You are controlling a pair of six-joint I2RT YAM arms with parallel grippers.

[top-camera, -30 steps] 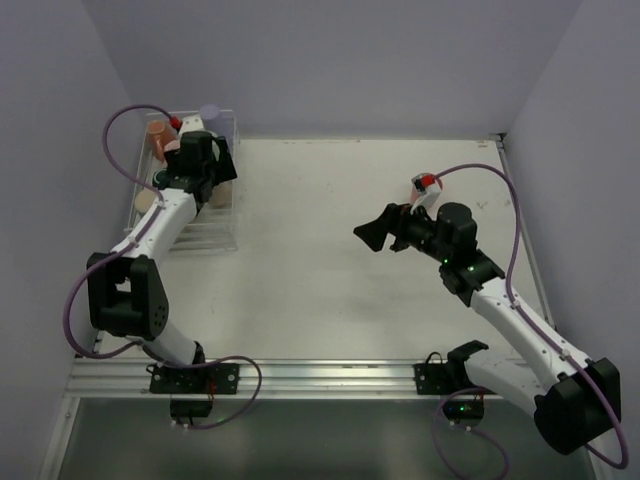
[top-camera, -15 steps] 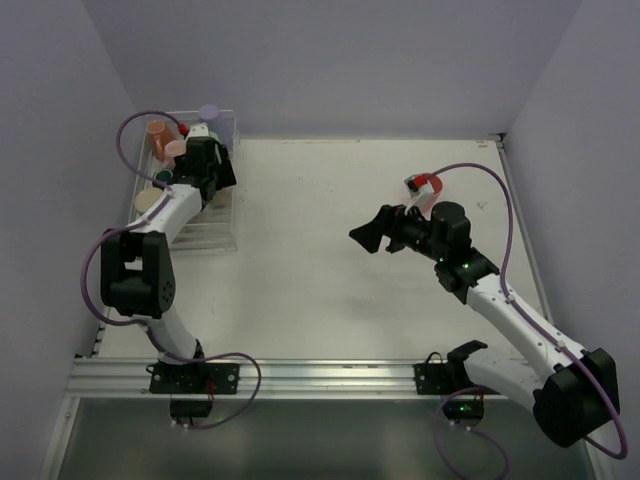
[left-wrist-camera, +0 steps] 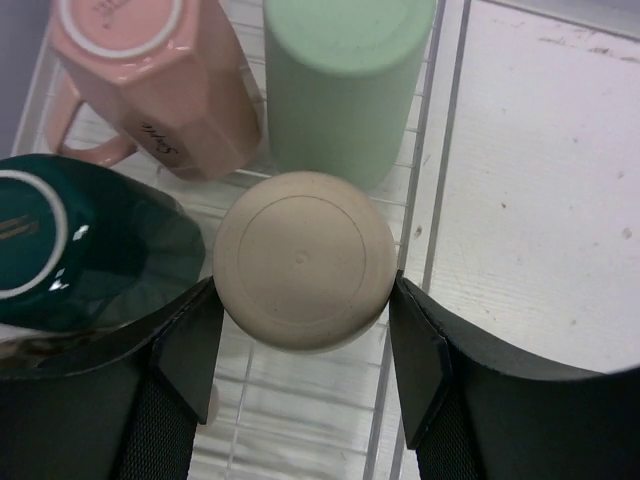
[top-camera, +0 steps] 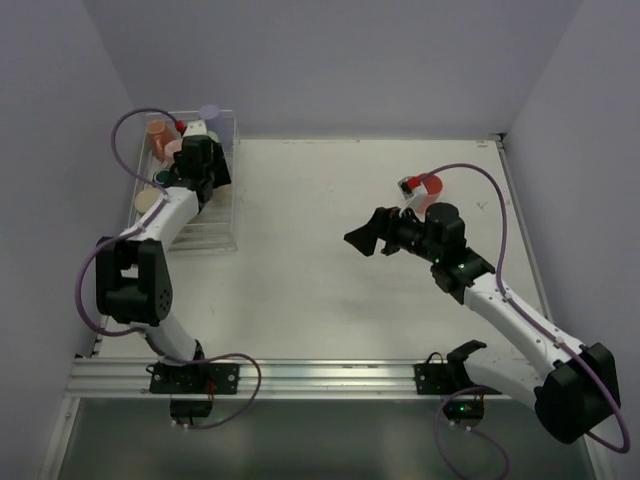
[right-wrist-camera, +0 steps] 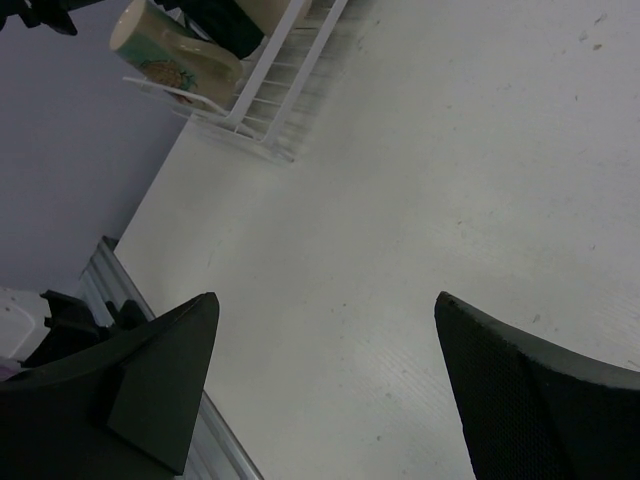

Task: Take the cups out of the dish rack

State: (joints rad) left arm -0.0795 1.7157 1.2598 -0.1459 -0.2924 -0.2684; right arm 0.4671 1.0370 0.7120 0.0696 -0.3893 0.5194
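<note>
The dish rack (top-camera: 226, 236) stands at the table's back left and holds several cups. In the left wrist view a beige cup (left-wrist-camera: 305, 260) sits bottom-up in the rack (left-wrist-camera: 300, 410). My left gripper (left-wrist-camera: 303, 300) is shut on it, one pad against each side. Around it are a pink mug (left-wrist-camera: 150, 70), a green tumbler (left-wrist-camera: 340, 80) and a dark green mug (left-wrist-camera: 90, 250). From above, my left gripper (top-camera: 210, 178) hides the beige cup. An orange cup (top-camera: 157, 133) and a purple cup (top-camera: 210, 113) stand behind it. My right gripper (top-camera: 362, 238) hangs open over bare table, holding nothing.
A cream mug (right-wrist-camera: 170, 50) lies at the rack's near end (right-wrist-camera: 270, 120). An aluminium rail (top-camera: 320, 375) runs along the table's near edge. Walls close in at the back and on both sides. Purple cables loop off both arms.
My left gripper has gone from open to shut on the beige cup in the rack. The right arm has drifted slightly left, its gripper still open.
</note>
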